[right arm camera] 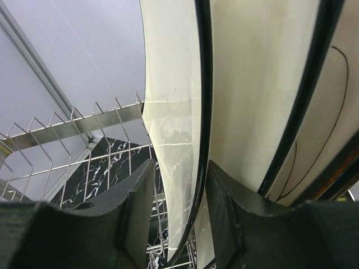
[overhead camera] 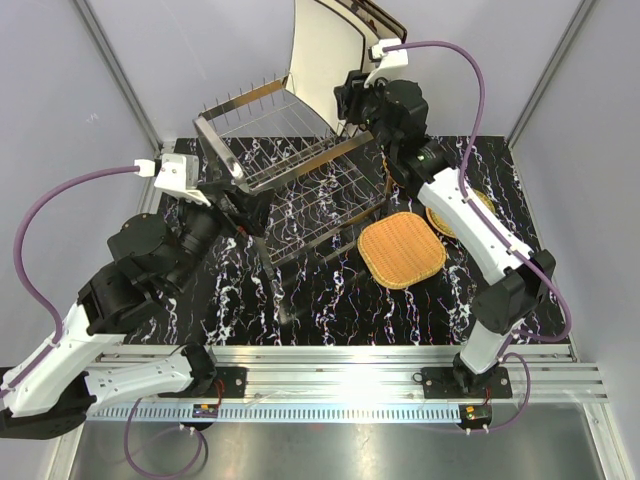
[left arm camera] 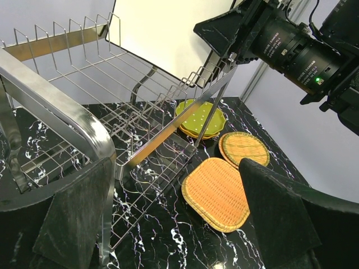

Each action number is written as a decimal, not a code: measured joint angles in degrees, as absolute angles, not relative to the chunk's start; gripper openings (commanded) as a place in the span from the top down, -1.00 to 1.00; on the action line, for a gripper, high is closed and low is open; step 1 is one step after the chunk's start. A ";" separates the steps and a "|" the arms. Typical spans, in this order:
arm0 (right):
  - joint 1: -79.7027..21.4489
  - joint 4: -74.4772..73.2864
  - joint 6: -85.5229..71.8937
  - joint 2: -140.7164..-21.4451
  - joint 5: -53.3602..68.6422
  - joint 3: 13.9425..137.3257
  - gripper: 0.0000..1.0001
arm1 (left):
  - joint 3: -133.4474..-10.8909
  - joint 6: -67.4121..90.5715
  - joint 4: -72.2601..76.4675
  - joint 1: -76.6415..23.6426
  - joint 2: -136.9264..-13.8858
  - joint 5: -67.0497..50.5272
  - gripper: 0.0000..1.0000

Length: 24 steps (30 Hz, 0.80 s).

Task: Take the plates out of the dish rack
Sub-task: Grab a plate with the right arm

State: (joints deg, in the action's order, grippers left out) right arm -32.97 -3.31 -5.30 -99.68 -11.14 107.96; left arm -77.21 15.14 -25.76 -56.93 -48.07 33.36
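The chrome dish rack [overhead camera: 290, 165] stands mid-table. Large cream square plates [overhead camera: 325, 50] with dark rims stand upright at its back right. My right gripper [overhead camera: 350, 100] straddles the lower edge of the nearest cream plate [right arm camera: 174, 84], and its fingers are still closing on it. Another cream plate [right arm camera: 252, 84] stands right behind it. My left gripper [overhead camera: 240, 205] is open at the rack's front left corner, with the frame tube [left arm camera: 84, 134] beside its left finger [left arm camera: 73, 218]. A wicker plate [overhead camera: 400, 250] lies on the table.
A second wicker plate [left arm camera: 244, 147] and a green dotted plate [left arm camera: 201, 116] stacked on an orange one lie on the black marble table [overhead camera: 250, 310] right of the rack, partly under the right arm. Grey walls enclose the table.
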 measured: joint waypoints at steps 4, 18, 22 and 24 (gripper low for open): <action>-32.95 -0.99 -4.54 -99.59 -11.51 106.96 0.17 | -77.12 15.49 -26.04 -56.93 -47.94 33.47 -0.98; -32.42 6.11 -2.07 -99.57 -11.07 103.44 0.70 | -76.47 15.68 -26.28 -56.93 -47.62 33.91 -0.98; -32.25 7.75 -1.74 -99.44 -9.74 102.74 0.89 | -76.47 15.70 -26.44 -56.93 -47.62 34.15 -0.98; -32.21 8.14 -1.61 -99.42 -9.04 102.69 0.96 | -76.47 15.70 -26.48 -56.93 -47.64 34.26 -0.98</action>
